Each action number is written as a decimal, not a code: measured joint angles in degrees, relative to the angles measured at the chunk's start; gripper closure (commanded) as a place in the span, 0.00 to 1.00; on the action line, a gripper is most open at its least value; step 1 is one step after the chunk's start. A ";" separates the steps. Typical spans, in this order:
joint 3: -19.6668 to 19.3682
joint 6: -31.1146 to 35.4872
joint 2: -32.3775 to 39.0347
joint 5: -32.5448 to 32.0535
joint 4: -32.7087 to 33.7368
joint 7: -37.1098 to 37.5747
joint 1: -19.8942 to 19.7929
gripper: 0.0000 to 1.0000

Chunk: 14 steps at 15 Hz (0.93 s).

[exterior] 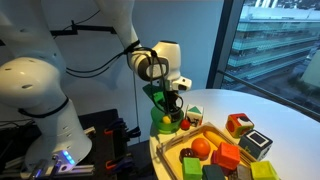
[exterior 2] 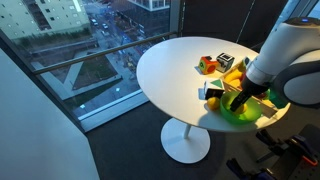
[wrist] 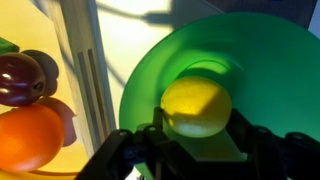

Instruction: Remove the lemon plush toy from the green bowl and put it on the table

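In the wrist view the lemon plush toy (wrist: 197,105), a yellow oval, sits low inside the green bowl (wrist: 270,60). My gripper (wrist: 198,122) has one finger on each side of the toy, both touching it, so it looks shut on it. In both exterior views the gripper (exterior: 172,110) (exterior 2: 238,99) reaches down into the green bowl (exterior: 160,123) (exterior 2: 243,113) at the edge of the white round table (exterior: 290,118) (exterior 2: 170,70). The toy is visible in the exterior views.
A shallow wooden tray (exterior: 212,133) stands next to the bowl, holding an orange ball (exterior: 201,147) (wrist: 25,135), a dark purple fruit toy (wrist: 20,75) and several coloured blocks (exterior: 238,124). A window lies behind the table.
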 measured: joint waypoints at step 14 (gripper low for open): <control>-3.62 -17.68 -9.46 1.90 6.85 -5.83 -3.21 0.60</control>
